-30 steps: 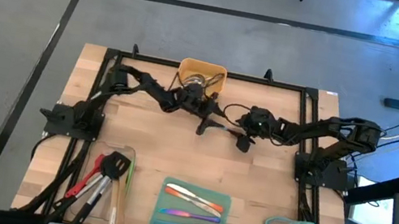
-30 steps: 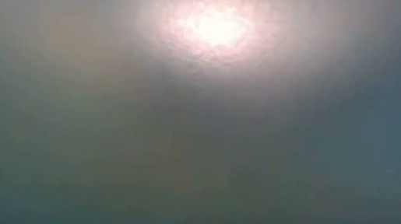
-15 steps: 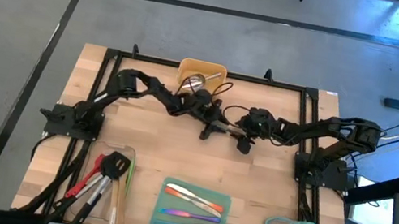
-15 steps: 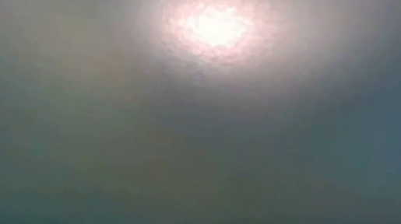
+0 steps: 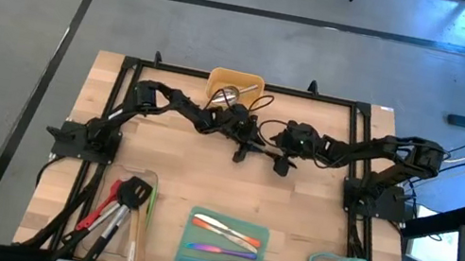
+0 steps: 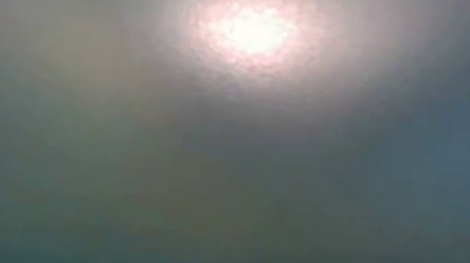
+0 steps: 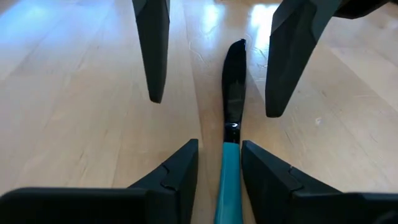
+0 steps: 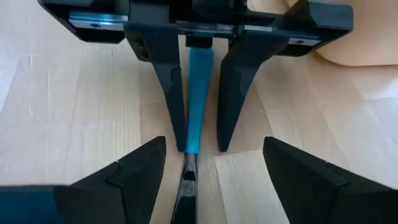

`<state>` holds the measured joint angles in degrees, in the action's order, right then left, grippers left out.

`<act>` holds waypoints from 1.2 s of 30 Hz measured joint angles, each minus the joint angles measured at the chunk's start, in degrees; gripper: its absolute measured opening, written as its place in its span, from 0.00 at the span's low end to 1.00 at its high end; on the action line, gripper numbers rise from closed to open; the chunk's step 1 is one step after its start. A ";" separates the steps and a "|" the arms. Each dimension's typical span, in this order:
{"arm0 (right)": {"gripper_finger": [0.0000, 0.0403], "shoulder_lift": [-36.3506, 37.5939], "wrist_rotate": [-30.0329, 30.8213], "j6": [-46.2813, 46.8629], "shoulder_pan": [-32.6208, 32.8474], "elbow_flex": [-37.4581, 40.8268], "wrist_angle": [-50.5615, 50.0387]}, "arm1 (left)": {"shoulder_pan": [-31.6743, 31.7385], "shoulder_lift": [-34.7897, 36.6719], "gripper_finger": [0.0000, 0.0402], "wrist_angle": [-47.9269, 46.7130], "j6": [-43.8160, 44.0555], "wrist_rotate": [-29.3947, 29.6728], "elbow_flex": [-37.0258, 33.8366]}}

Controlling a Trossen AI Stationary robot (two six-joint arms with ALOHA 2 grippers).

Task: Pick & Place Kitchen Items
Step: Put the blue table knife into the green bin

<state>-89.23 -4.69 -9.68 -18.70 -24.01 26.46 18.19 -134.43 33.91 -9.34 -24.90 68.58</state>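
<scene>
Since a second ago your left gripper [image 7: 219, 163] has come down at mid-surface, its jaws narrowing around the teal-handled black utensil [image 7: 231, 106] lying flat on the wooden surface [image 5: 168, 172]. Your right gripper [image 8: 205, 171] faces it, jaws spread wide, straddling the same utensil without touching

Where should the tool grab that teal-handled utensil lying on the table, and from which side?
Grip the teal-handled utensil on its teal handle, coming from above with a finger on each long side. It lies flat and narrow on the table; the left tool already straddles it there.
</scene>
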 joint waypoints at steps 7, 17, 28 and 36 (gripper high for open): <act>0.68 0.00 0.02 0.04 0.00 0.00 -1.20 | -1.13 0.04 0.30 5.26 2.33 1.11 -2.88; 0.68 0.02 0.00 1.60 0.07 0.02 -3.51 | -5.54 0.31 0.29 21.96 8.47 2.42 -13.05; 0.68 0.02 0.00 2.75 1.62 0.04 -3.58 | -9.57 0.28 0.28 23.00 6.34 12.34 -13.07; 0.68 0.02 0.01 3.24 1.62 0.06 -6.05 | -8.72 2.03 0.26 18.82 5.57 11.48 -13.07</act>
<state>-89.21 -4.68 -6.44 -17.08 -23.95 20.41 9.47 -132.40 52.73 -3.77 -13.42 55.51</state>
